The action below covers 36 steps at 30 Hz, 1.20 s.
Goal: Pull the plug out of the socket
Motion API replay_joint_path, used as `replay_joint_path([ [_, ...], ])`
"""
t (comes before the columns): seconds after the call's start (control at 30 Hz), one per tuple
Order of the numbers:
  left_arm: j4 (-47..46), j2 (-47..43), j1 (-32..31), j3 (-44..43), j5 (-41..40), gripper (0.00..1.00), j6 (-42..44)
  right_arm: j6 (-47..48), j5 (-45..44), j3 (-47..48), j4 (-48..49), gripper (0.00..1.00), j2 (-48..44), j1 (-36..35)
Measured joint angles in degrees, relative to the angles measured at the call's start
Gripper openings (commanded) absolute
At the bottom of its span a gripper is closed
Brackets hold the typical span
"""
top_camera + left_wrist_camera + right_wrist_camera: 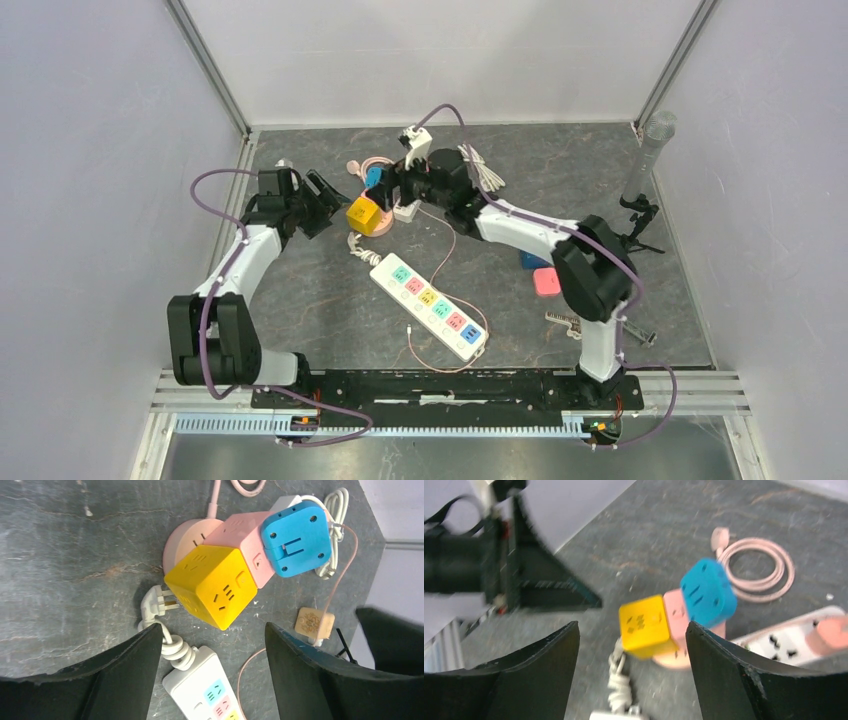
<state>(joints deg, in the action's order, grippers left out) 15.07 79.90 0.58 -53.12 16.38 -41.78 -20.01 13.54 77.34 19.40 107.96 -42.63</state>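
Jaws on the left gripper gape wide, empty, touching nothing. White plug lies just past its fingertips, prongs showing, their tips at the yellow cube socket. The right gripper, likewise spread and empty, hovers apart from the cubes. The table ends beyond the blue cube.

Right wrist view blurred — white plug a smear; power strip cut by left wrist view's bottom edge.
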Motion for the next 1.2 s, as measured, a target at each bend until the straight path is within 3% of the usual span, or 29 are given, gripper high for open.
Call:
replay_joint_path([
  [0.2,2.67,-1.90,0.00,-0.72,-2.80,0.85,-0.24,-1.07,-7.26,13.38,1.14,0.85,13.00,0.26],
  [0.3,3.89,-1.90,0.00,-1.38,-3.08,0.85,-0.22,-1.55,-8.74,16.55,0.48,0.81,16.94,0.74],
  [0.67,6.08,-1.90,0.00,-1.49,-4.31,0.85,-0.22,-3.32,-4.79,18.88,-1.42,0.47,20.17,2.69],
  [0.8,6.08,-1.90,0.00,-1.49,-4.28,0.85,-0.24,-3.58,-3.52,17.73,-0.96,0.29,20.13,2.64],
  [1.2,7.34,-4.66,0.00,-0.31,-7.69,0.86,-0.24,-7.39,-0.52,9.31,1.53,0.29,14.84,1.07],
])
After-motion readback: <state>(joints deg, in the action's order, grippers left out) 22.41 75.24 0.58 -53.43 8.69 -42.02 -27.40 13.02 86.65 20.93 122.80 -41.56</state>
